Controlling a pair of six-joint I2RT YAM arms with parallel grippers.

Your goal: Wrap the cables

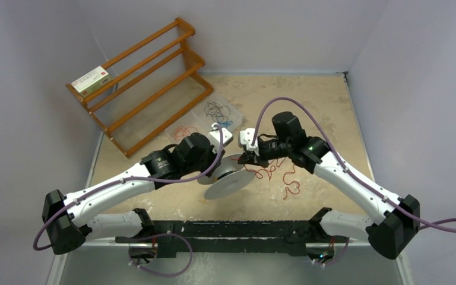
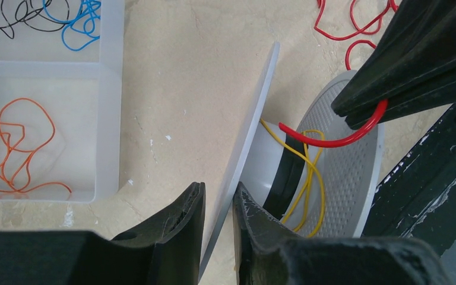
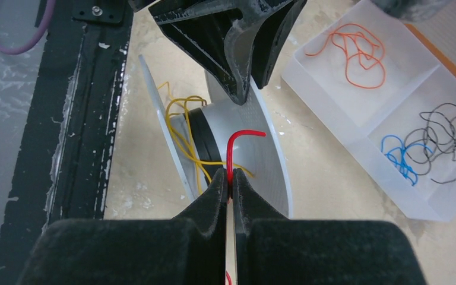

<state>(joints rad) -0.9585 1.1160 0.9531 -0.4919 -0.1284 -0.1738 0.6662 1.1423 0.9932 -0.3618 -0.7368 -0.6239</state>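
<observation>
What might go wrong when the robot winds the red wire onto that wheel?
1. The right gripper pinches the red cable close to its end, so the cable might slip out.
2. The left gripper holds the tilted spool by one thin rim, so it might twist or drop.
3. The loose yellow wire on the spool could tangle with the red one.

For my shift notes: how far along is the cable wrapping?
Done: yellow wire on the spool. In hand: left tool clamps the spool's flange; right tool pinches the red cable at the spool. Left: most of it lies loose on the table; orange, black, blue cables in the tray.
</observation>
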